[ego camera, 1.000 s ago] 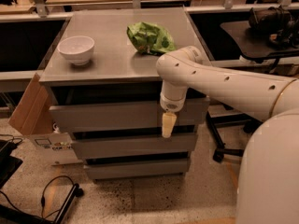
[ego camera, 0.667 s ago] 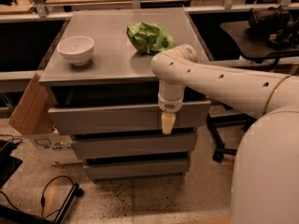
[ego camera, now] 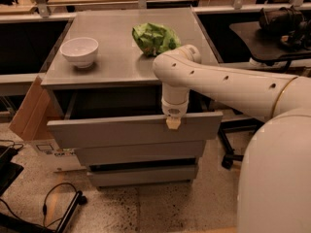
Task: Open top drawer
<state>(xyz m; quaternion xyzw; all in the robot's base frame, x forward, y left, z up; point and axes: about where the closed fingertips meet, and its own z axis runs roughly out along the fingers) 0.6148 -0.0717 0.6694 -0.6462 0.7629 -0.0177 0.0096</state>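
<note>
The top drawer (ego camera: 112, 131) is a wide grey drawer with a flat, handleless front. It stands pulled out from the grey cabinet, and a dark gap shows behind its front panel. My gripper (ego camera: 173, 123) hangs down from the white arm and sits at the top edge of the drawer front, right of the middle. Its yellowish tip rests against the panel. Two narrower-looking grey drawers (ego camera: 141, 154) sit shut below it.
A white bowl (ego camera: 79, 51) and a crumpled green bag (ego camera: 154, 38) sit on the cabinet top (ego camera: 116, 62). A cardboard box (ego camera: 30, 111) leans at the left. Cables (ego camera: 53, 198) lie on the floor. An office chair (ego camera: 272, 33) stands at the right.
The top drawer's front has slid out toward the camera, widening the gap behind it. My gripper has moved with it and stays at the panel's top edge.
</note>
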